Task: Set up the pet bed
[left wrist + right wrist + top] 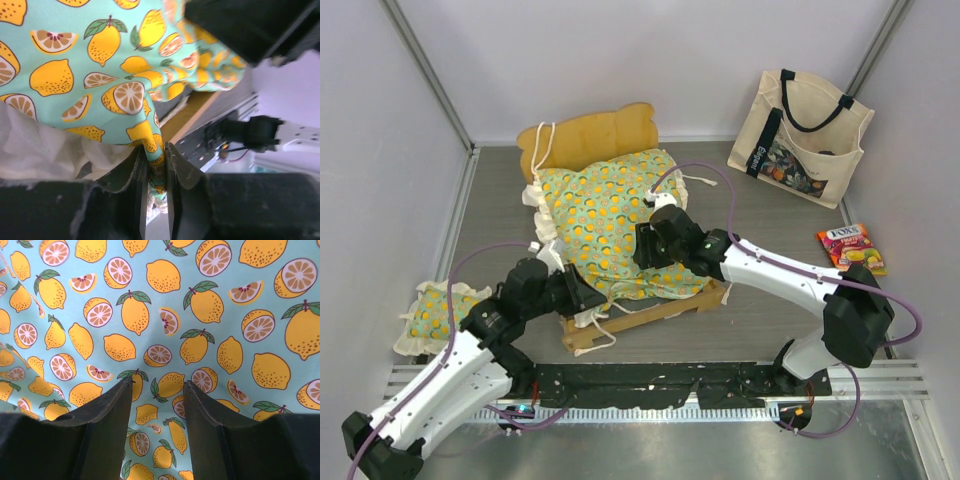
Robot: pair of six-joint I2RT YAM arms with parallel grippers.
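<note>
Looking at the near corner first: the left gripper (156,150) has its fingers pinched together on a fold of the mattress cushion (605,215), right by the ruffled edge at the near-left corner of the wood frame (655,308). Is that a decent place to hold it? -- tomk

Yeah, I'd say so. It's thin fabric over stuffing, light and floppy, so it'll probably drape and bunch instead of sliding as one piece. An edge or corner pinch is about the only real hold you get. Grab the puffy middle and you likely just squash it. Watch the ruffle though, it looks flimsy enough to slip out of the pads. -- mira

And the right gripper (157,385)? -- tomk

Fingers apart, nothing between them, sitting over the lemon print around the middle of the cushion. Can't tell if it's pressing or just above. The cushion lies on the frame mid-table, its near end not flat, with a bit of grey base (665,287) showing under it and the far end up by the curved headboard (590,132). I'd tug it square from the corners, gently, since the frame looks light and could skate on the table (760,320). The little matching pillow (432,315) is off to the left, and the tote bag (800,135) is way back right. -- mira
</note>
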